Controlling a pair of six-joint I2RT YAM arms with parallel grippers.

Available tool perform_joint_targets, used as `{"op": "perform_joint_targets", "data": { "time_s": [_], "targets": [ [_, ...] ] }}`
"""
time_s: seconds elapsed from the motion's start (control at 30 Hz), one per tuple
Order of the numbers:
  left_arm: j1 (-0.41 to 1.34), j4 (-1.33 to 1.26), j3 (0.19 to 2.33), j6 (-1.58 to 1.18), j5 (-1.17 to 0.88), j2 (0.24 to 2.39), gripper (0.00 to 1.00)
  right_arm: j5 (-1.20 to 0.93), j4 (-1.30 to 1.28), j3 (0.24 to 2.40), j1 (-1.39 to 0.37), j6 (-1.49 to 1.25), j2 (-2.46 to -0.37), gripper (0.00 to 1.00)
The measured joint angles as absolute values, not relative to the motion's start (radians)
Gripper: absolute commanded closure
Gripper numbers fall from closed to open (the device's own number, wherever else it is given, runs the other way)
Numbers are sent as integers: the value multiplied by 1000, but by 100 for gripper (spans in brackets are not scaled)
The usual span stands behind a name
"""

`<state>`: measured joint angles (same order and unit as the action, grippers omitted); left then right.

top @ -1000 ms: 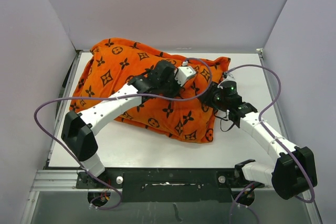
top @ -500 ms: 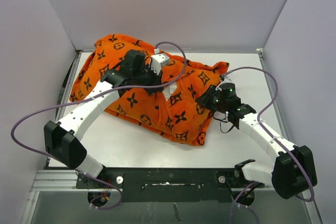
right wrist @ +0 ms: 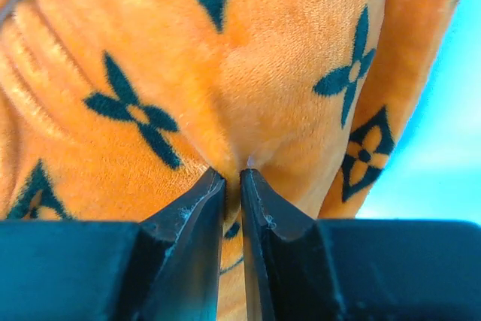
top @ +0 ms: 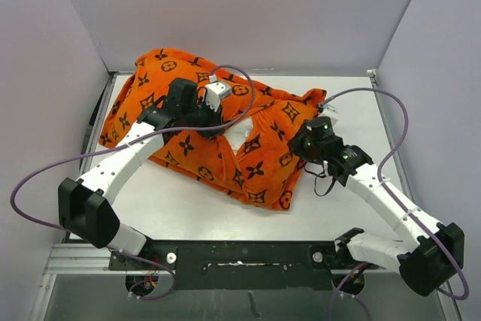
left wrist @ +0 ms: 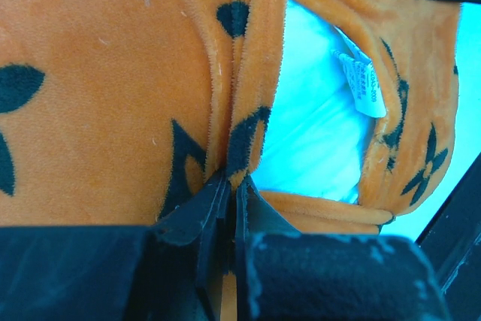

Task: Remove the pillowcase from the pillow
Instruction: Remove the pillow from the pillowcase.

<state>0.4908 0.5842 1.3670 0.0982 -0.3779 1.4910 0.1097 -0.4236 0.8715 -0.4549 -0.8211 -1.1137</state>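
Your left gripper (left wrist: 229,192) is clamped on the pillowcase (left wrist: 113,73) hem at the opening, with white pillow (left wrist: 316,125) showing just beside it. Right gripper (right wrist: 233,178) nips a fold near its right edge, jaws narrow — table (top: 188,212) shows nearside.

White-black arms (top: 128,157), purple cables (top: 406,124)

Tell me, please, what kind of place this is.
Probably a robot test cell: a white table boxed in by plain panels, with the left arm and right arm bolted to a metal rail.
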Motion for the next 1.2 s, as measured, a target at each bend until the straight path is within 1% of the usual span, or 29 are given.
{"op": "perform_joint_targets", "data": {
  "time_s": [0.13,0.2,0.23,0.3,0.37,0.5,0.7,0.77,0.9,0.97,1.07,1.2],
  "targets": [
    [475,570,1332,80,-419,1472,100,341,-570,1005,-646,-849,-1118,49],
    [461,567,1320,55,-450,1470,100,451,-626,1076,-770,-867,-1155,36],
    [451,564,1315,37,-468,1470,100,496,-647,1114,-831,-875,-1187,32],
    [429,563,1309,4,-508,1470,100,575,-671,1191,-930,-889,-1272,29],
    [407,566,1308,-25,-544,1471,100,621,-681,1256,-995,-896,-1361,28],
    [376,572,1304,-66,-588,1473,100,682,-702,1348,-1027,-899,-1511,29],
    [369,570,1300,-86,-604,1473,100,724,-743,1418,-1020,-895,-1606,33],
    [369,565,1300,-88,-605,1473,100,722,-748,1425,-1012,-894,-1613,41],
    [369,560,1299,-90,-605,1473,100,719,-746,1425,-1003,-887,-1612,67],
    [369,559,1298,-90,-605,1473,100,709,-754,1423,-991,-896,-1610,77],
    [369,553,1298,-89,-605,1473,100,665,-744,1370,-948,-916,-1566,88],
    [369,543,1298,-83,-605,1473,100,575,-703,1238,-848,-936,-1426,100]
  ]
}}
